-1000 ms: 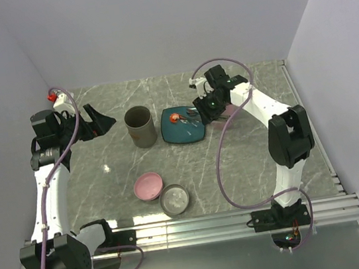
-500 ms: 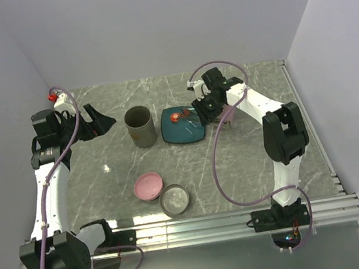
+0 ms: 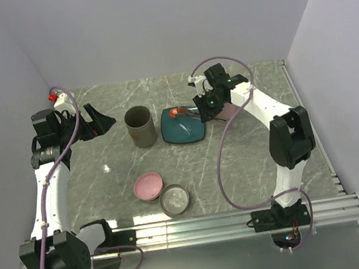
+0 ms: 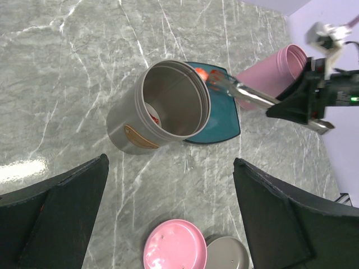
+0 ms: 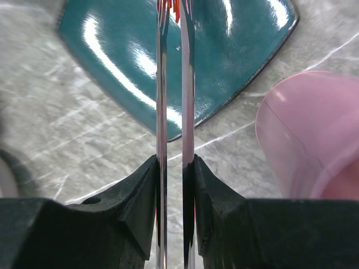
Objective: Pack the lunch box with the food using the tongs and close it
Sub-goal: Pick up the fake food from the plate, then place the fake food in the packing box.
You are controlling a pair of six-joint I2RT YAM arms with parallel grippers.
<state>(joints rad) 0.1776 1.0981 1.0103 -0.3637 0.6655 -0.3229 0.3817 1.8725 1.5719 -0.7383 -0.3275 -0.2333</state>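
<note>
My right gripper (image 3: 205, 103) (image 5: 175, 185) is shut on the silver tongs (image 5: 188, 84) (image 4: 252, 96), squeezing their two arms close together. The tong tips pinch a red-orange piece of food (image 5: 168, 7) (image 4: 210, 75) (image 3: 175, 112) over the far left corner of the teal plate (image 3: 184, 130) (image 5: 224, 56). Left of the plate stands the grey cylindrical lunch box (image 3: 139, 125) (image 4: 168, 106), upright and open, with a red bit low inside it. My left gripper (image 3: 101, 122) (image 4: 171, 196) hangs open and empty left of the lunch box.
A pink container (image 4: 280, 67) (image 5: 308, 129) stands upright right of the plate, under my right arm. A pink lid (image 3: 148, 185) (image 4: 174, 246) and a grey lid (image 3: 174, 199) (image 4: 227, 255) lie side by side near the front.
My right gripper has narrowed, pressing the tong arms together on the food piece. The tongs shifted slightly toward the plate's far left corner. The left arm stayed still.
</note>
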